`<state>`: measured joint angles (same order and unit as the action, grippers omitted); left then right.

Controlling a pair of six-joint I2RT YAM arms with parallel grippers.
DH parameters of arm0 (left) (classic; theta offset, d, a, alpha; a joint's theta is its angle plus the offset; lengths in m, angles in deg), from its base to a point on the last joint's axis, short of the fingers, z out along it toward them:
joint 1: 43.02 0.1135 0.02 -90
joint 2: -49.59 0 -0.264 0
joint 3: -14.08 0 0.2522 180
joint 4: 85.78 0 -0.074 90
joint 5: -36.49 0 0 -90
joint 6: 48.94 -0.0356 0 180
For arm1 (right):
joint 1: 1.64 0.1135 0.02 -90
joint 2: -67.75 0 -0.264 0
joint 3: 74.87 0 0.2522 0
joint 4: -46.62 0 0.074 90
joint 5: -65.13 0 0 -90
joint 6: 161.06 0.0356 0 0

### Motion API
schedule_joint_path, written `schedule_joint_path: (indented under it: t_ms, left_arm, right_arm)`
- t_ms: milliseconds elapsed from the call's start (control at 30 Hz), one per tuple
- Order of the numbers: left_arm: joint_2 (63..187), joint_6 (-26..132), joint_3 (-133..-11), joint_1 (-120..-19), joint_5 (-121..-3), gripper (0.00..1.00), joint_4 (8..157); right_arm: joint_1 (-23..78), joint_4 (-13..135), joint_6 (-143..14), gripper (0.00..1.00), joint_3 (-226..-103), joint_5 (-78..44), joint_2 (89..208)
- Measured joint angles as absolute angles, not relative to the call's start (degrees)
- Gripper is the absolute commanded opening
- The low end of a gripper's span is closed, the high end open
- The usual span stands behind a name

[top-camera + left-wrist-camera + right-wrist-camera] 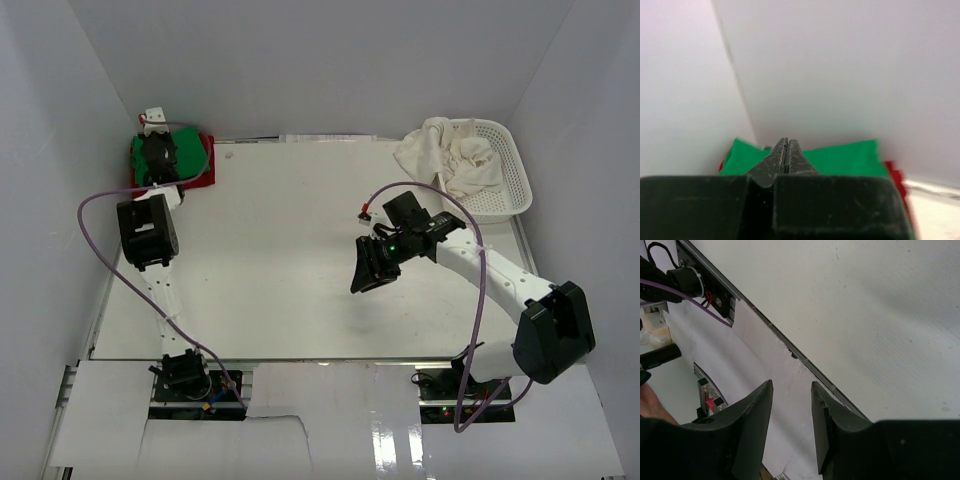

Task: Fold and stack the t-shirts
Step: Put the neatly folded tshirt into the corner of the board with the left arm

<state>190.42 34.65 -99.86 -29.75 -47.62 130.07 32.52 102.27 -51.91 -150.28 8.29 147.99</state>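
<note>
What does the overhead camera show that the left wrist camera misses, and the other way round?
Only the overhead view: the white basket holding cream-white t-shirts, the right end effector above the table, and both whole arms. Only the left wrist view: the left end effector close up, jaws pressed shut. Both: the green t-shirt lying on the red t-shirt in the far left corner, by the wall.

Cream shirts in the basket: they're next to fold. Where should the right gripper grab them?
On the cream shirts, probably pinch the fold draped over the basket's table-side rim, coming from above: it sits proud, clear of the mesh.
</note>
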Motion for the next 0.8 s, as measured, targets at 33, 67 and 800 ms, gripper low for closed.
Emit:
schedule_joint_path:
  t_ms: [33, 67, 800]
  left_arm:
    - [188.81, 34.63, -99.01, -30.38, -47.68, 0.0, 130.0]
    - [186.99, 34.56, -98.03, -31.14, -47.71, 0.0, 129.98]
    - [136.96, 51.91, -69.48, -37.96, -38.15, 0.45, 85.92]
  right_arm:
    - [32.52, 102.16, -51.99, 0.43, -149.75, 8.29, 147.19]
    - [32.52, 102.2, -52.02, 0.43, -149.21, 8.29, 146.42]
    - [31.42, 97.0, -57.81, 0.44, -147.65, 1.34, 132.15]
